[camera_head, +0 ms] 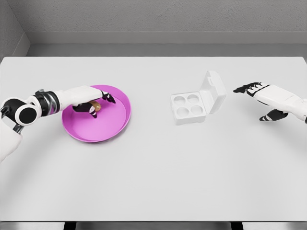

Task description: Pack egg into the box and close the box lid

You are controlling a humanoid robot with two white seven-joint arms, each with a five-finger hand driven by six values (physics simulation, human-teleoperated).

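Head view shows a pale grey surface (153,167) with a pink plate (112,125) on its left half and a white egg box (188,108) to the right of the middle. The left hand (91,99) reaches in from the left edge and sits over the plate's inner area. Its dark-tipped fingers (109,98) curl down around a small brownish egg (96,106), which lies in the plate, tucked under the palm, with the thumb on its near side. From where I stand it looks like a grasp on the egg, though whether the egg is lifted clear of the plate I cannot tell.

The box stands well apart from the plate, with bare surface between them. Its lid (214,92) is swung up and back on the right side, tilted, leaving four round cups exposed.

The right hand (264,98) hovers near the right edge, just beyond the raised lid and not touching it. Its fingers are stretched out and loose, holding nothing, pointing left toward the box.

The plate's rim sits a fair way from the surface's left and far edges. The whole near half of the surface lies open, as does the far strip behind the box up to the grey wall (153,19).
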